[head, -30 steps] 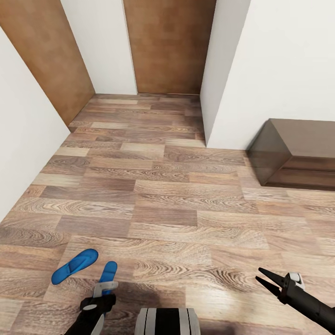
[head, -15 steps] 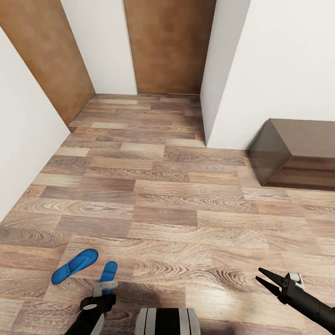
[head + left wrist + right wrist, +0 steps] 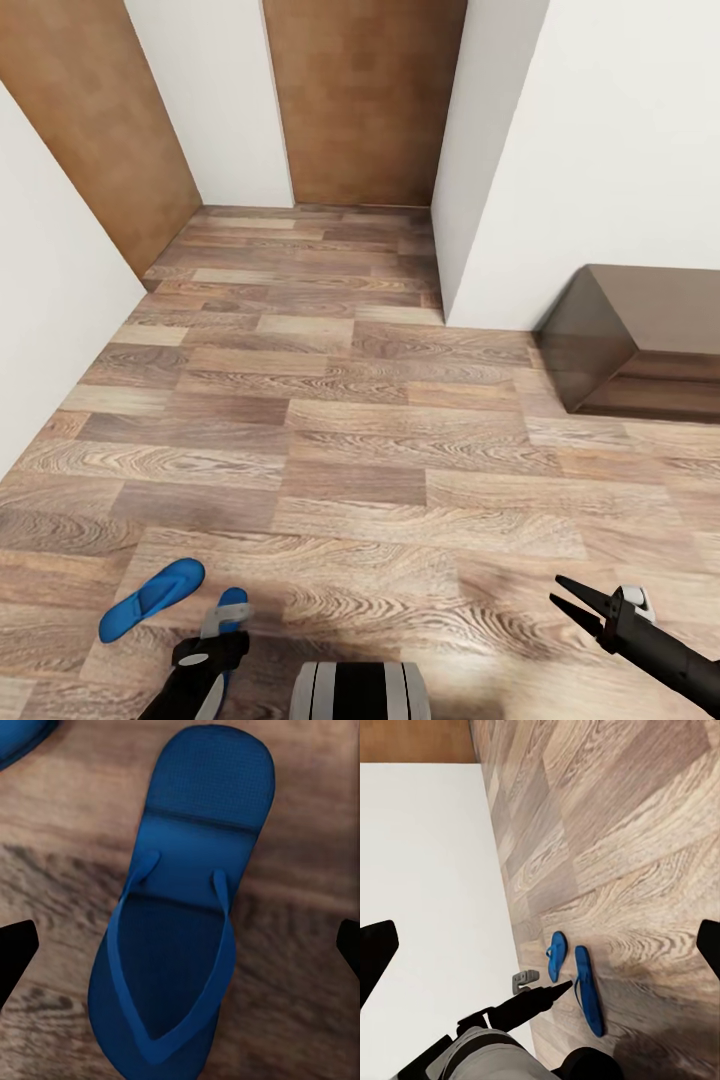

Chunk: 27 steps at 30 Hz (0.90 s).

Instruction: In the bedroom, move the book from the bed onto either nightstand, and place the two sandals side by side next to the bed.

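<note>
— What do you see of the two sandals?

— I see both on the wood-plank floor (image 3: 360,420) of the bedroom. They are bright blue flat flip-flops, straps up. The first sandal (image 3: 150,598) lies at an angle, near the white wall (image 3: 50,300). The second sandal (image 3: 180,907) lies just beside it, not touching, partly hidden in my head view.

— The book, the bed?

— I cannot tell.

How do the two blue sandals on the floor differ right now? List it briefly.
The outer sandal lies slanted across the wood floor; the inner sandal points more straight ahead. The inner sandal sits beneath the open left gripper, which partly hides it in the head view; nothing hangs over the outer sandal. Shared: both are bright blue flip-flops, lying flat, close together without touching.
</note>
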Motion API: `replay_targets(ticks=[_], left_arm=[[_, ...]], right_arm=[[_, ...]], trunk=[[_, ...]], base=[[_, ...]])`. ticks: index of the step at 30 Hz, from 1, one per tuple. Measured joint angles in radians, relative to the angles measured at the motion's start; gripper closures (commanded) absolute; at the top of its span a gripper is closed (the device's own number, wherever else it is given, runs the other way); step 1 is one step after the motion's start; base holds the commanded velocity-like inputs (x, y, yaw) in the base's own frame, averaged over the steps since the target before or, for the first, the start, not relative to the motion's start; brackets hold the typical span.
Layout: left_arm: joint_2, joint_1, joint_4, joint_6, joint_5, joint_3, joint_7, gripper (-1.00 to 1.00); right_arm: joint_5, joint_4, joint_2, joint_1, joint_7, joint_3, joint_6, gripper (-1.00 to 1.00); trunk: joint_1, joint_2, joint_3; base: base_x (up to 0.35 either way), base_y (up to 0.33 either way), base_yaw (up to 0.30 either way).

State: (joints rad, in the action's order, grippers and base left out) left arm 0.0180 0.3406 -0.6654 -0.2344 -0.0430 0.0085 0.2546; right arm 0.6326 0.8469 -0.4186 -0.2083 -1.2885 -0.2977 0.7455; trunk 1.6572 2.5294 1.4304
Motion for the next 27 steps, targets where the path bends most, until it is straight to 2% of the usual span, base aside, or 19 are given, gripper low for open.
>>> replay_targets(ticks=[15, 27], left_arm=[[0.000, 0.000, -0.003, 0.039, 0.001, -0.001, 0.003, -1.00], [0.000, 0.000, -0.002, 0.043, 0.001, 0.000, 0.003, -1.00]], right_arm=[[0.000, 0.000, 0.000, 0.000, 0.000, 0.000, 0.000, -1.00], [0.000, 0.000, 0.000, 0.000, 0.000, 0.000, 0.000, -1.00]], trunk=[[0.000, 0.000, 0.000], [0.000, 0.000, 0.000]], base=[[0.008, 0.000, 0.000], [0.000, 0.000, 0.000]])
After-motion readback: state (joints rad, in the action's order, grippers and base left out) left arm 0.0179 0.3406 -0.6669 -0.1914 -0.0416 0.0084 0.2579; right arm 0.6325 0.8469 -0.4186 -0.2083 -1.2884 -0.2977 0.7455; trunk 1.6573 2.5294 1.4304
